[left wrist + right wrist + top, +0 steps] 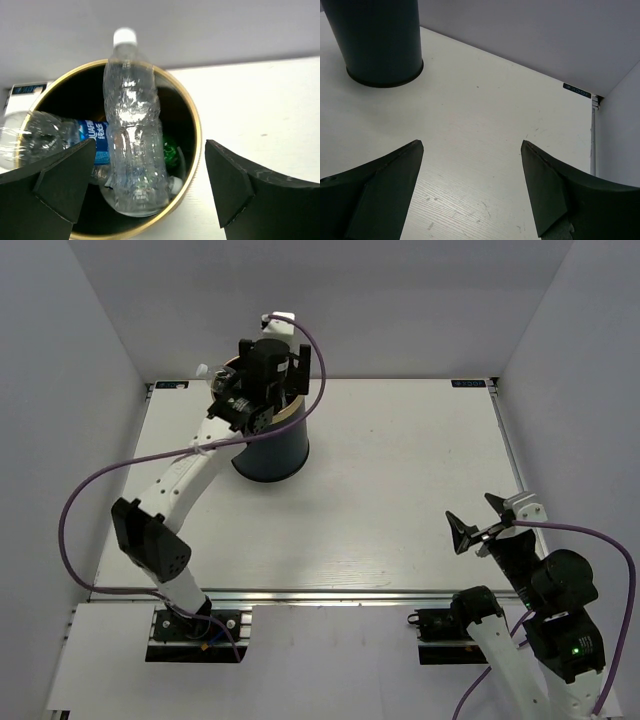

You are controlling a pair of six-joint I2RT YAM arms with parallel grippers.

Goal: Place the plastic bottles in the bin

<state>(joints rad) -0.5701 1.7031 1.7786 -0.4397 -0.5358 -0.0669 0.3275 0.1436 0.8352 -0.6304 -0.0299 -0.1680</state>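
Observation:
The bin (pixel 272 452) stands at the table's back left, dark with a gold rim (pixel 198 145). My left gripper (pixel 250 400) hovers right above its mouth, open (pixel 150 145) and holding nothing. Under it a clear crinkly plastic bottle (pixel 132 125) with a white cap leans inside the bin, free of both fingers. A second clear bottle with a blue label (pixel 60 137) lies across the left rim, its end poking out (pixel 214 378). Something green (pixel 172 150) shows deeper inside. My right gripper (pixel 470 508) is open and empty over bare table (pixel 472 142) at the front right.
The bin's dark outer wall (pixel 380 40) appears at the far left of the right wrist view. White walls close the table at the back and both sides. A purple cable (pixel 100 480) loops off the left arm.

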